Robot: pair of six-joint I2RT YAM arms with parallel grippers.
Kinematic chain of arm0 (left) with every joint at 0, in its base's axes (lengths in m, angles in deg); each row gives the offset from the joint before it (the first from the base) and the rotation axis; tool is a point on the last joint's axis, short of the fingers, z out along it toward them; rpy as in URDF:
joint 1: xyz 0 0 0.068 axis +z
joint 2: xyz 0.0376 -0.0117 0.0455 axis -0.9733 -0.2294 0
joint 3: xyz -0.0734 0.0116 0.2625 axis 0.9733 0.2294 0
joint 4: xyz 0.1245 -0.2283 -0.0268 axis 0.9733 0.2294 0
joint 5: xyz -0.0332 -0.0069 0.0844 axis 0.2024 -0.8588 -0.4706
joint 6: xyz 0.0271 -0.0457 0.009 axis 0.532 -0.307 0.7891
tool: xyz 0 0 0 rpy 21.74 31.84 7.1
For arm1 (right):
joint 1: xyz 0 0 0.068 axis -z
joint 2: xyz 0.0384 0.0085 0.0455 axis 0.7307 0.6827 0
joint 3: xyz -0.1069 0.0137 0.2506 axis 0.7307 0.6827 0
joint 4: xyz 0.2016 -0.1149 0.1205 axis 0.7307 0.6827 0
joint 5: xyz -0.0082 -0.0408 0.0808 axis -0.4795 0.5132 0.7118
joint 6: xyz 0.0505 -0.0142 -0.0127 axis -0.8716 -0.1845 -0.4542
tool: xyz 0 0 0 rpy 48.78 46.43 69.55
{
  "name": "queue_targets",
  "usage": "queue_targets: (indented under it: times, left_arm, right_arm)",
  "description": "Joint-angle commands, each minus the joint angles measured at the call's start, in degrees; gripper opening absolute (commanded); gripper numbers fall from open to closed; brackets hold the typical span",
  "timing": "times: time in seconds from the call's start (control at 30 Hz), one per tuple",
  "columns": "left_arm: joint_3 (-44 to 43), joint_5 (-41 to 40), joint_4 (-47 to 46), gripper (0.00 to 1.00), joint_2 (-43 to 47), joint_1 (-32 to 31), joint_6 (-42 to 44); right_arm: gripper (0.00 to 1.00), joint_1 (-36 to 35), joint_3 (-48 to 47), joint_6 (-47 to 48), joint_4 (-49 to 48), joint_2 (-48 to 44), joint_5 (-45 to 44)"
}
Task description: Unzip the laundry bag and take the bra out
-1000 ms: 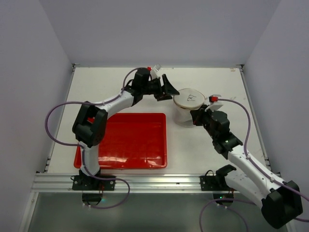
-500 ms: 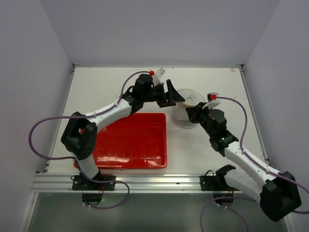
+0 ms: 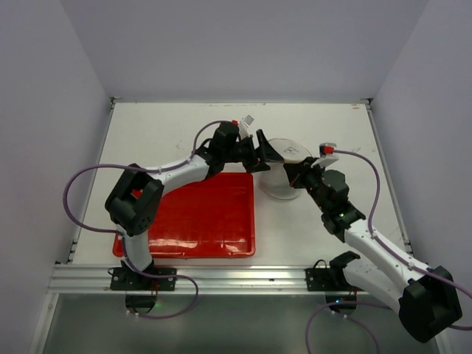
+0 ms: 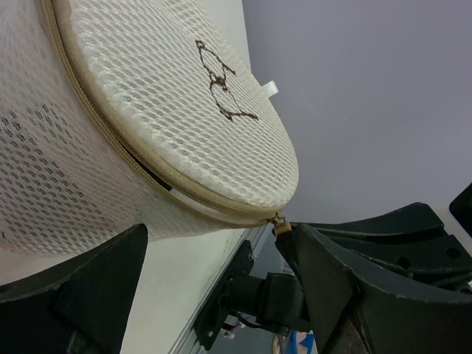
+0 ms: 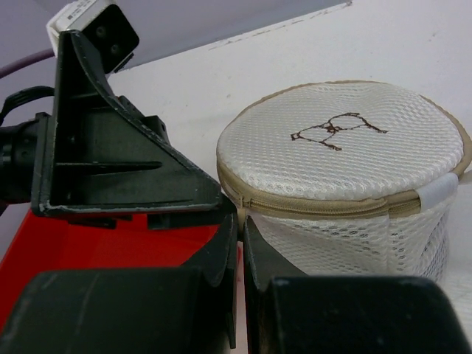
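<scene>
The laundry bag [image 3: 284, 175] is a whitish mesh drum with a tan zipper round its lid, standing just right of the red tray. In the right wrist view the laundry bag [image 5: 346, 147] shows a brown drawing on its lid. My right gripper [image 3: 290, 179] is at the bag's near side, and in its own view the right gripper [image 5: 240, 221] is shut on the tan zipper pull [image 5: 240, 203]. My left gripper [image 3: 265, 155] stands open against the bag's left side. In its own view the left gripper [image 4: 214, 243] straddles the rim, and the zipper pull [image 4: 278, 223] lies at one fingertip. The bra is hidden.
A red tray [image 3: 199, 214] lies left of the bag, under the left forearm. The aluminium rail [image 3: 221, 276] runs along the near table edge. Grey walls close in the table at the back and on both sides.
The left gripper has opened wider and moved down and right, up against the bag. The bag and the right gripper have shifted slightly.
</scene>
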Motion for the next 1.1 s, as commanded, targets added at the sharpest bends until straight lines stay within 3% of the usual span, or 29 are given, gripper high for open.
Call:
queue_targets:
  times: [0.0,0.13,0.23,0.33,0.47,0.57,0.77,1.07]
  left_arm:
    - [-1.67,0.23,-4.93,0.84,-2.04,-0.26,-2.60]
    - [-1.14,2.26,-11.79,0.77,-4.77,-0.26,-6.56]
    - [-1.75,1.82,-11.54,0.65,-5.30,-0.26,-6.12]
    - [-1.93,1.82,-11.71,0.47,-5.38,-0.08,-5.68]
    - [-1.76,2.08,-12.06,0.14,-5.21,0.01,-5.42]
    - [-1.23,2.61,-12.76,0.00,-5.03,0.36,-5.59]
    - [0.61,4.10,-13.56,0.00,-4.15,1.68,-5.16]
    - [2.99,5.42,-13.38,0.00,-2.75,3.70,-3.22]
  right_arm:
    - [0.00,-0.55,1.32,0.05,-5.13,-0.83,1.04]
    - [0.00,-0.64,4.04,0.66,-7.43,-1.01,0.86]
    - [0.00,-0.64,3.87,1.45,-6.29,-1.27,1.48]
    - [0.00,-0.64,3.61,2.07,-4.97,-2.15,1.39]
    - [0.00,-0.64,3.25,3.20,-3.12,-3.55,0.78]
    - [0.00,-0.55,2.73,4.34,-0.67,-4.78,-0.62]
    - [0.00,-0.20,1.41,8.74,7.33,-7.50,-6.77]
    - [0.00,0.51,1.14,8.75,11.82,-9.80,-8.36]
